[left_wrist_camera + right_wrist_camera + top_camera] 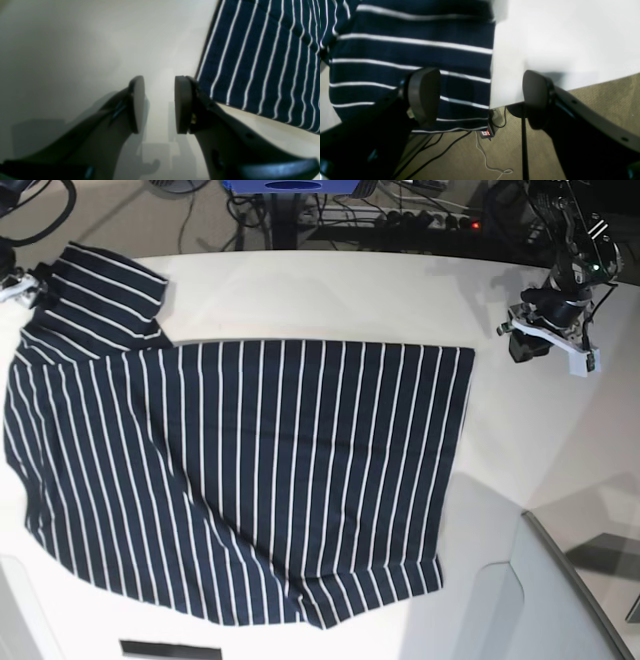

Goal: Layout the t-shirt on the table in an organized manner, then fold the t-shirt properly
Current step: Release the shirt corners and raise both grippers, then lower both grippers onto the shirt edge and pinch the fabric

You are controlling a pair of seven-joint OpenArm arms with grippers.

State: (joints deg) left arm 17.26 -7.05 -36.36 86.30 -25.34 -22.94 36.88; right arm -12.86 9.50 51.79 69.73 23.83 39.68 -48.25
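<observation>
Shirt [250, 470] spread on desk [330, 295]; right gripper [480, 97] open astride its sleeve edge, left gripper [159, 105] open, just beside hem.

the base view is bright and sharp, with glare on the desk [330, 290] at upper right. both wrist views are soft and dim; the fingers [136, 105] are dark, blurred, and cast grey shadows at lower centre.

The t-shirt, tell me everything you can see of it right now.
The t-shirt is dark navy soft fabric with thin white stripes, spread mostly flat on the white table. One sleeve reaches the far corner, where fabric hangs over the table's edge. The near hem is uneven, with a diagonal fold. Nothing grips it.
</observation>
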